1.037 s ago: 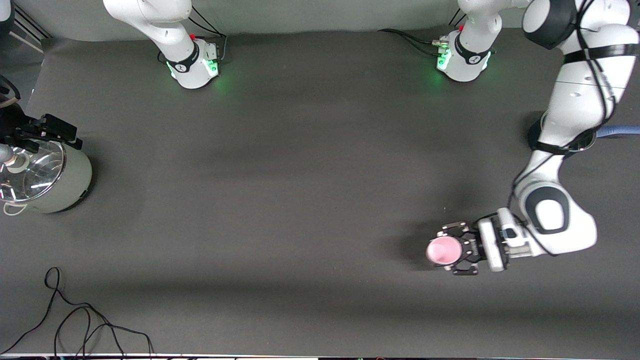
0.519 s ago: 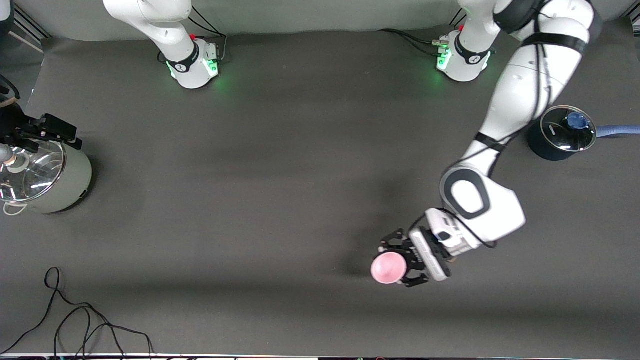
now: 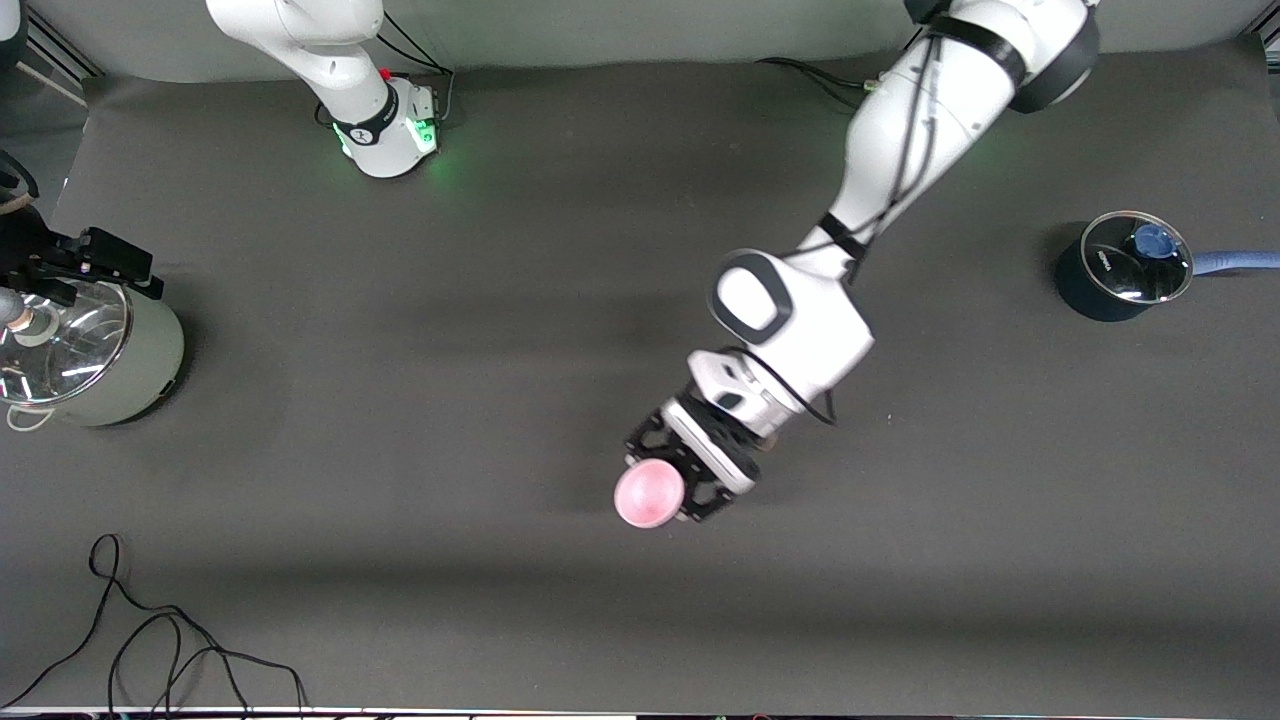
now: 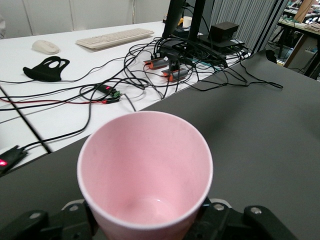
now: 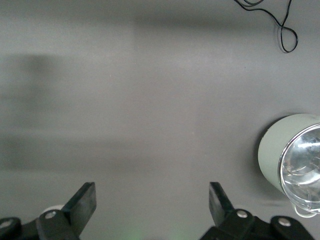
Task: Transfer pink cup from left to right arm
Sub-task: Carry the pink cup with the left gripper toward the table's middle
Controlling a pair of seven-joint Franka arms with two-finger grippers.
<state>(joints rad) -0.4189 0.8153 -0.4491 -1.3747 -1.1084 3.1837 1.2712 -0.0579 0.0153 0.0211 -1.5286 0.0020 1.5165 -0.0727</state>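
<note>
Pink plastic cup [image 3: 649, 495]: clamped in my left end effector [image 3: 668, 482] over mid-counter [image 3: 400, 400], carry step. Right end effector [image 5: 150, 202]: wide open, empty, waiting above the grey pot [image 5: 295, 157]; must approach next.

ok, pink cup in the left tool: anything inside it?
Empty. The left wrist view looks straight into the pink cup and shows a bare bottom. The left tool grips it over the table.

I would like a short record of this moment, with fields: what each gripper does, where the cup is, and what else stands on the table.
left gripper: shut on the pink cup, in the air over the middle of the table
pink cup: empty inside
right gripper: open, holds nothing, waits over the table near the grey-green pot
dark pot with glass lid: on the left arm's side of the table
black cable: near the front camera
</note>
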